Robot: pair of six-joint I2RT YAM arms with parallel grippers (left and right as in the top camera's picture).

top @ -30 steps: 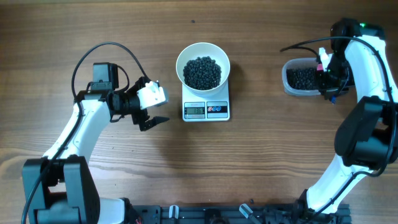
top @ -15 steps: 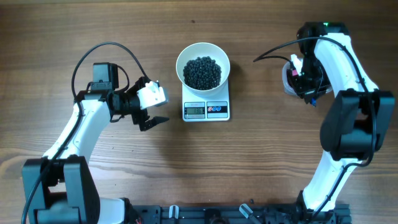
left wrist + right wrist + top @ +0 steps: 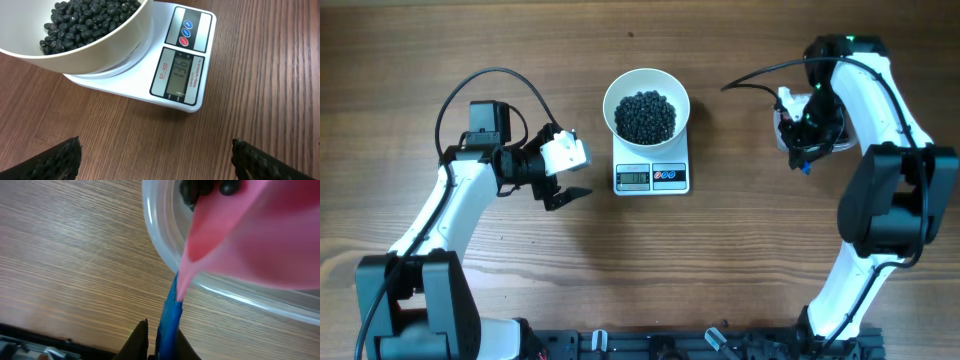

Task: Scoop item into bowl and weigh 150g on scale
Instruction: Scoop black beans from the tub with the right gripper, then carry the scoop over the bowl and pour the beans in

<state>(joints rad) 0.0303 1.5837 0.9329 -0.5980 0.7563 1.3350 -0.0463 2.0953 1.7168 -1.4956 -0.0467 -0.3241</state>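
Compared with a second ago, our left gripper [image 3: 577, 163] has not shifted. It hangs just left of the scale with its jaws spread wide and nothing between them. The round white bowl [image 3: 613, 92] sits on the small white square scale [image 3: 652, 178] as before, heaped with the small black beans [image 3: 646, 116], and the display reads 136.

The change is on the right. Our right arm has swung in over the clear rounded plastic tub [image 3: 165, 245], which lay open to the overhead camera earlier and is now mostly hidden under the wrist. The right gripper [image 3: 162, 345] is clamped on the blue handle of the pink plastic scoop [image 3: 225, 235], which hangs at the tub's near rim. The scoop has black beans in it.

A strip of bare wooden table [image 3: 720, 260] lies between the left gripper and the scale's left edge. A wider stretch separates the scale's right edge from the tub. The bowl's rim leaves the display uncovered.
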